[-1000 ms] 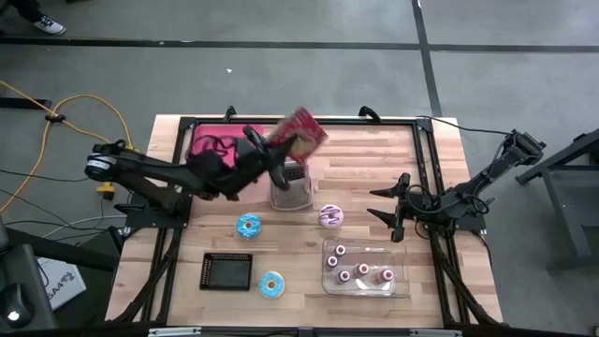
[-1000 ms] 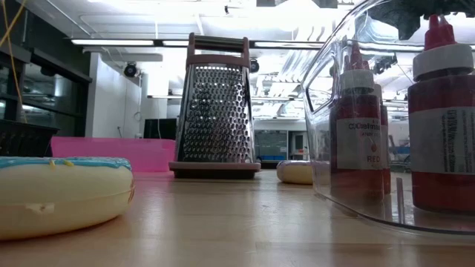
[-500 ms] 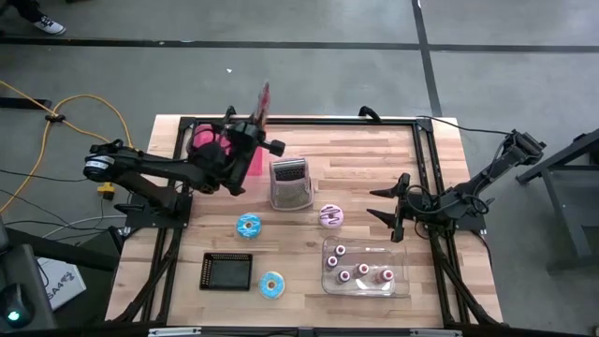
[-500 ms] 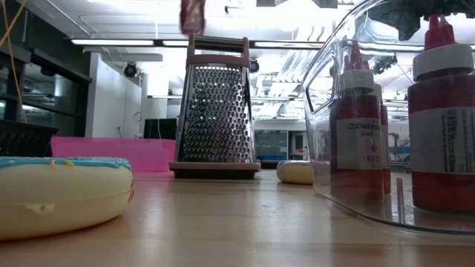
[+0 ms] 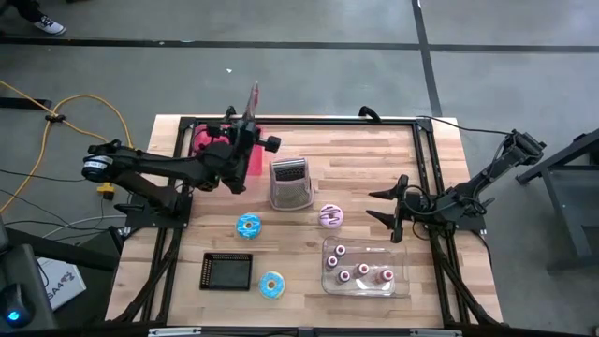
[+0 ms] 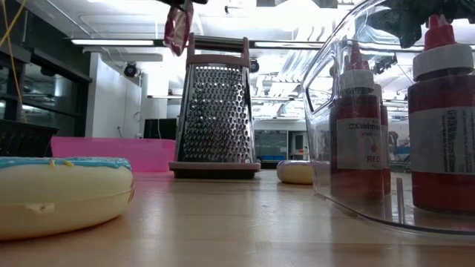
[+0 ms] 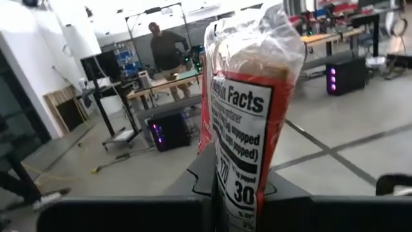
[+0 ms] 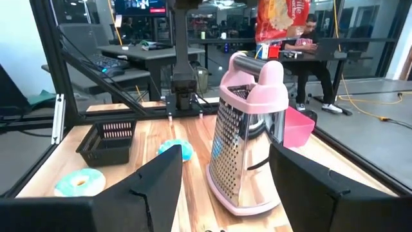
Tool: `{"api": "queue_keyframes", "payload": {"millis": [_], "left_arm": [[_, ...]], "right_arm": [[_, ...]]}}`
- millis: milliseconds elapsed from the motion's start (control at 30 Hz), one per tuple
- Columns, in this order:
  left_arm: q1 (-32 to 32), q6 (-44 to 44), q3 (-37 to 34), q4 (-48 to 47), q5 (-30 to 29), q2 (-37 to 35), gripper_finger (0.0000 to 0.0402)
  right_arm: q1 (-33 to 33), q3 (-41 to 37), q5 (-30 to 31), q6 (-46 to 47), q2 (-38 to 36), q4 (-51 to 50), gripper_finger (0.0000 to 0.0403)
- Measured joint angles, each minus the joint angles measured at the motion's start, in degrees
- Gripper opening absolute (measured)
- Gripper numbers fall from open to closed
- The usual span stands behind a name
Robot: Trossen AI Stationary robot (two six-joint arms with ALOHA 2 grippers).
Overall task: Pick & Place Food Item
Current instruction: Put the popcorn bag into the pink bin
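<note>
A red and clear snack bag (image 5: 253,99) with a nutrition label (image 7: 248,122) is held in the air over the pink bin (image 5: 200,140) at the table's far left. My left gripper (image 5: 246,131) is shut on it. The bag also shows high up in the low view (image 6: 178,30) and far off in the right wrist view (image 8: 280,19). My right gripper (image 5: 394,208) stands open at the table's right, with nothing between its fingers (image 8: 161,187); it faces the steel grater (image 8: 248,135). My left gripper pinches the bag's near end (image 7: 239,193) between its two fingers. The fingers lie level and point toward the table's far edge. The bag sticks out ahead of them, turned on edge, clear of the bin and the table.
A grater with a pink handle (image 5: 290,183) stands right of the bin. Toy donuts lie at mid table: blue (image 5: 248,225), pink (image 5: 331,217), blue (image 5: 271,285). A black basket (image 5: 227,271) sits at the near left, and a clear box of red bottles (image 5: 363,269) at the near right.
My left gripper has gone from above the grater toward the table's left and far edge, over the pink bin, and has rolled. The bag, which lay face up a second ago, now stands on edge.
</note>
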Motion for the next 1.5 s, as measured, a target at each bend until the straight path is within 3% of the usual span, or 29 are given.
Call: {"api": "queue_keyframes", "payload": {"millis": [200,500,567,867,1067,1333,1500], "left_arm": [[2.9,-9.9,-3.4,-3.2,2.2,-3.5,0.0018],[11.2,-51.2,-12.4,-32.2,22.5,-15.6,0.0018],[13.4,-58.0,-14.0,-37.0,23.9,-17.0,0.0018],[16.2,-70.4,-18.5,-40.8,26.1,-17.3,0.0019],[16.5,-81.6,-24.6,-42.0,23.8,-17.3,0.0019],[13.8,-98.3,-33.2,-41.2,14.1,-17.0,0.0019],[11.9,-101.3,-35.2,-35.4,9.4,-13.1,0.0019]], "right_arm": [[0.0,0.0,0.0,0.1,0.0,-0.1,0.022],[0.0,0.0,-0.7,0.2,0.0,-0.5,0.022],[0.0,0.0,-0.7,0.2,0.0,-0.5,0.022],[0.0,0.0,-0.6,0.2,0.0,-0.5,0.022],[0.0,0.0,-0.6,0.2,0.0,-0.5,0.022],[0.0,0.0,-0.6,0.1,0.0,-0.5,0.022],[0.0,0.0,-0.6,0.1,0.0,-0.4,0.022]]}}
